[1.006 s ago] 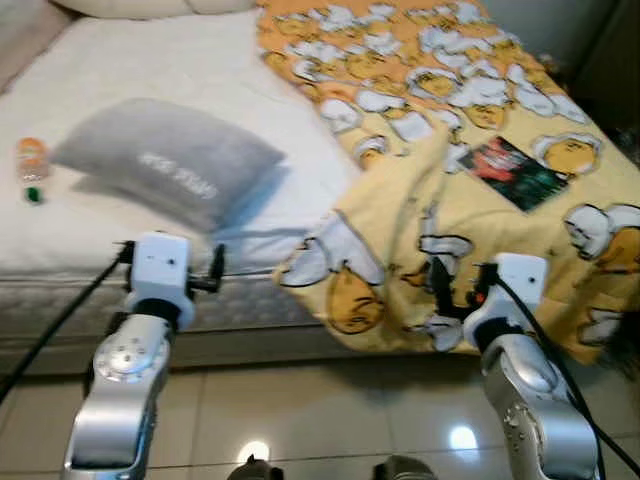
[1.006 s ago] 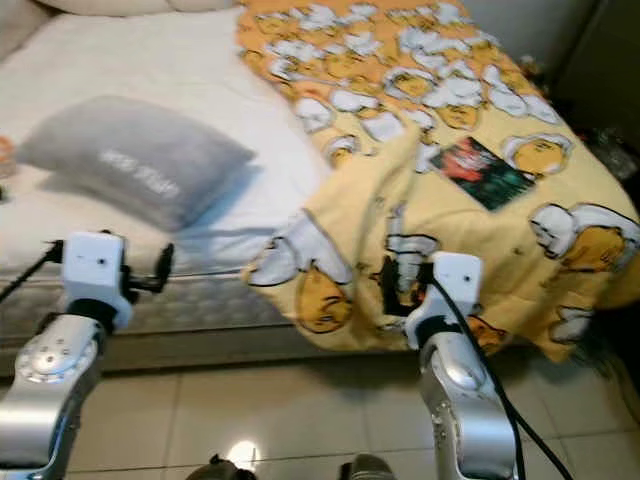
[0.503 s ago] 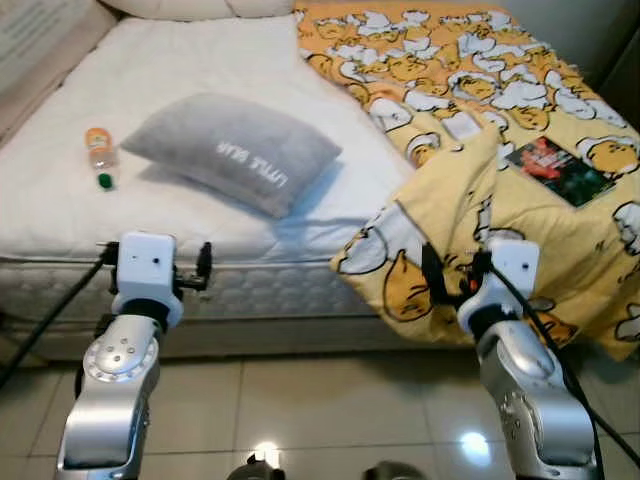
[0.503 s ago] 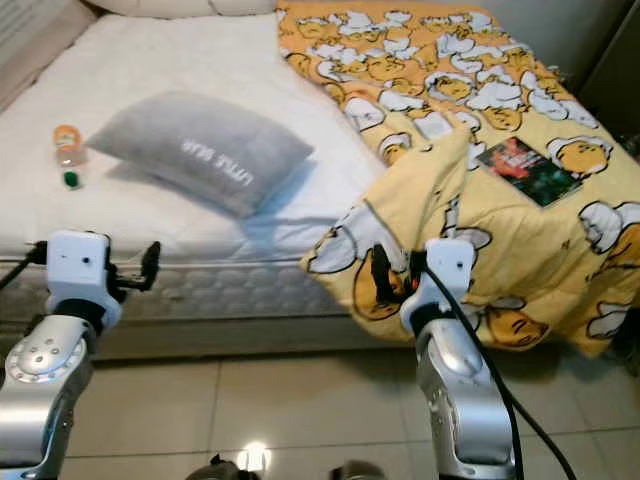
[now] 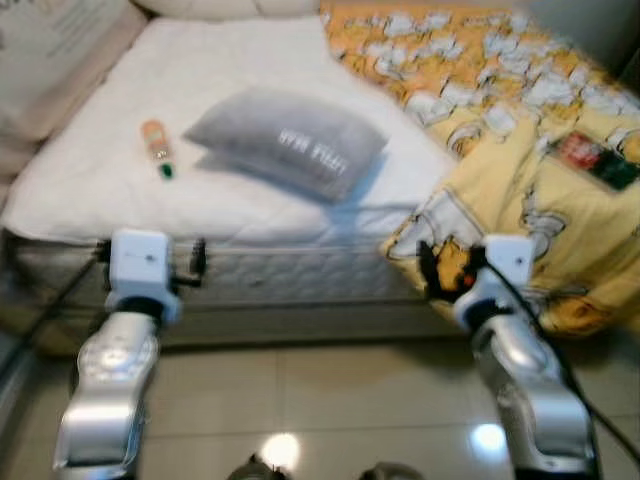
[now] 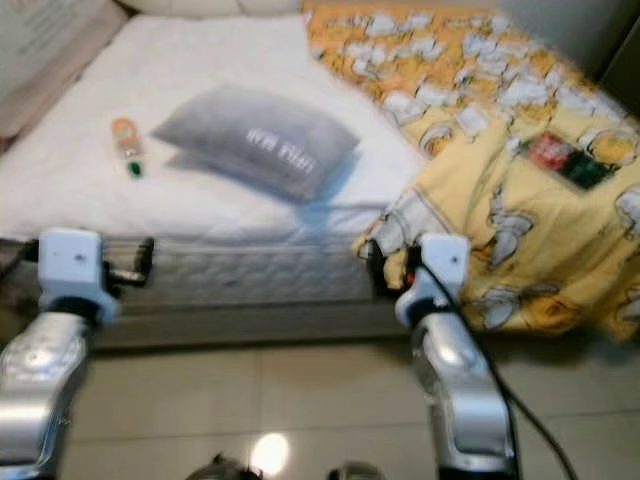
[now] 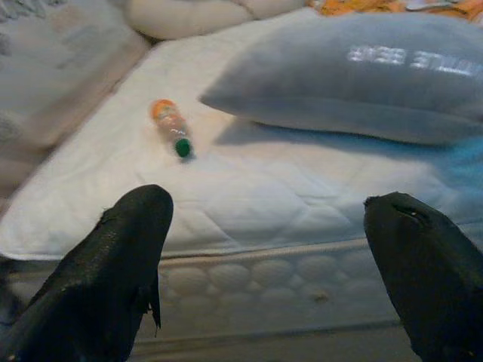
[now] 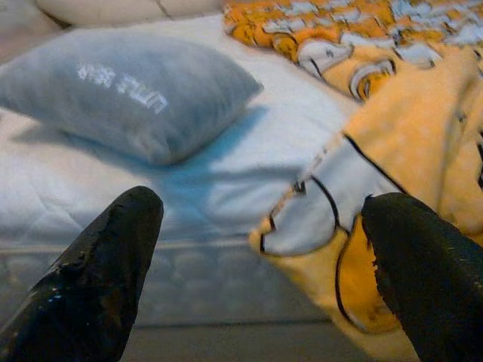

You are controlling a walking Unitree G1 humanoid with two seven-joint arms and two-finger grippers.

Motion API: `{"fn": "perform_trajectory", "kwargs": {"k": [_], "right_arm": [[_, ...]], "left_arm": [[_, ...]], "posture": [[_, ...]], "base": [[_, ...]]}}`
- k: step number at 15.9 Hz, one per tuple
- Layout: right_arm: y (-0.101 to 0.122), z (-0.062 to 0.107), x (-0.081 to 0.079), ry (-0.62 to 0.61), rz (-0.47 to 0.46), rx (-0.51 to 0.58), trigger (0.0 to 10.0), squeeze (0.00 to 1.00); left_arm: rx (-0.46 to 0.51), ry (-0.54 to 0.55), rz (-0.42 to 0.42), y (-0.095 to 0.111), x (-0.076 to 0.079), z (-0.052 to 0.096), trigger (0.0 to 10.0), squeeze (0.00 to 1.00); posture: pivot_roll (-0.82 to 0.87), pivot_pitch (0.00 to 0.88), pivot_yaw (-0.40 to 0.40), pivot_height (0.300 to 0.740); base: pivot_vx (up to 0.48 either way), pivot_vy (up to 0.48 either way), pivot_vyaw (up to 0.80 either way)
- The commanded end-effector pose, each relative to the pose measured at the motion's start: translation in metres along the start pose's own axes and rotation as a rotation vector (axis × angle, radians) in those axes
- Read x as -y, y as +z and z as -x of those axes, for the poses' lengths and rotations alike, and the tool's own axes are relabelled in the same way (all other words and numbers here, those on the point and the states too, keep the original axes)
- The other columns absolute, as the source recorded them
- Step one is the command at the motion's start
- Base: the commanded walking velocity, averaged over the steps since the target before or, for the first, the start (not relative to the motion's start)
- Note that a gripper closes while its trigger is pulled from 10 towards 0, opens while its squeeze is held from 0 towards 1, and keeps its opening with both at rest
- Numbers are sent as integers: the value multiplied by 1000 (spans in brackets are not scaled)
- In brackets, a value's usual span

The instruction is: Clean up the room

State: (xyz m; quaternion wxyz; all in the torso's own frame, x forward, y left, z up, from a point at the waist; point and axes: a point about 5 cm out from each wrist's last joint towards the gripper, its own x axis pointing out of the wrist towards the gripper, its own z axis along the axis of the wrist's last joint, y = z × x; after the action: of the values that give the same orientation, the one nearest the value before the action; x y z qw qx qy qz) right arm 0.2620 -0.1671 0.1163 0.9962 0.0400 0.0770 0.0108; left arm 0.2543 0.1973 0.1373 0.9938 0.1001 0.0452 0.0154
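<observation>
A small bottle (image 5: 154, 141) with an orange label and green cap lies on the white mattress (image 5: 90, 190) near the bed's left edge, just beside a grey pillow (image 5: 290, 142). A yellow cartoon-print blanket (image 5: 520, 200) covers the bed's right side, a dark book (image 5: 598, 162) lying on it. My left end effector (image 7: 272, 249) and right end effector (image 8: 256, 249) hang before the bed's front edge, both spread wide, holding nothing.
</observation>
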Motion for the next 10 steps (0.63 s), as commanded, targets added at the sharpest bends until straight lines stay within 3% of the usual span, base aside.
{"fn": "perform_trajectory", "kwargs": {"k": [1,3,6,10], "right_arm": [[2,-1,-2,9,-14,6,10000,0],[2,-2,-3,15,-21,7,10000,0],[2,-4,-6,28,-22,7,10000,0],[4,-8,-10,48,24,16,10000,0]], "left_arm": [[9,15,-7,3,-4,1,10000,635],[9,20,2,2,-3,1,10000,639],[32,45,35,9,-6,1,10000,588],[54,41,-12,11,-6,-1,10000,624]], "posture": [[-101,60,13,740],[-100,61,8,740],[-94,62,4,740],[-91,59,0,740]], "base": [[0,371,0],[0,369,0],[0,0,0],[62,0,0]]}}
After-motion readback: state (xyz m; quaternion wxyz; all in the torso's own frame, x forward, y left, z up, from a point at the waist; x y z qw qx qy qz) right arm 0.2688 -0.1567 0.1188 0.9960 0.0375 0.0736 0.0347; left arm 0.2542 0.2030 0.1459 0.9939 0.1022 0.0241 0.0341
